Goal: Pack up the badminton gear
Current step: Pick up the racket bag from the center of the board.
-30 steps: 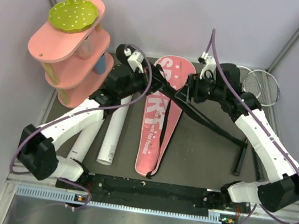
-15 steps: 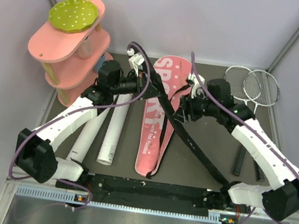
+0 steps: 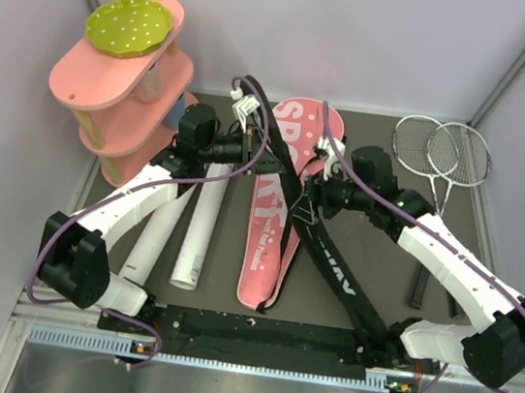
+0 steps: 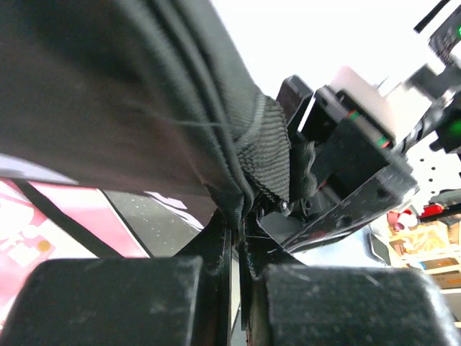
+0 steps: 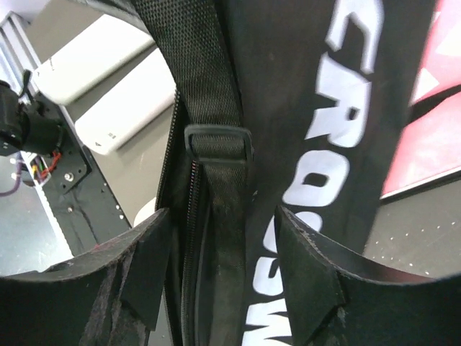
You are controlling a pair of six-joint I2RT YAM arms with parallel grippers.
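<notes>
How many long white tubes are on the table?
2. They lie side by side left of the pink bag: one white tube nearer the pink shelf, the other white tube beside the bag. The left arm hides their far ends.

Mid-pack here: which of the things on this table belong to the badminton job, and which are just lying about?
Part of the job:
- black CROSSWAY cover, lifted off the table
- pink SPORT cover, lying flat
- two rackets
- two white tubes

Just lying about:
- pink tiered shelf
- green dotted disc on top of it

No shuttlecocks in view.
</notes>
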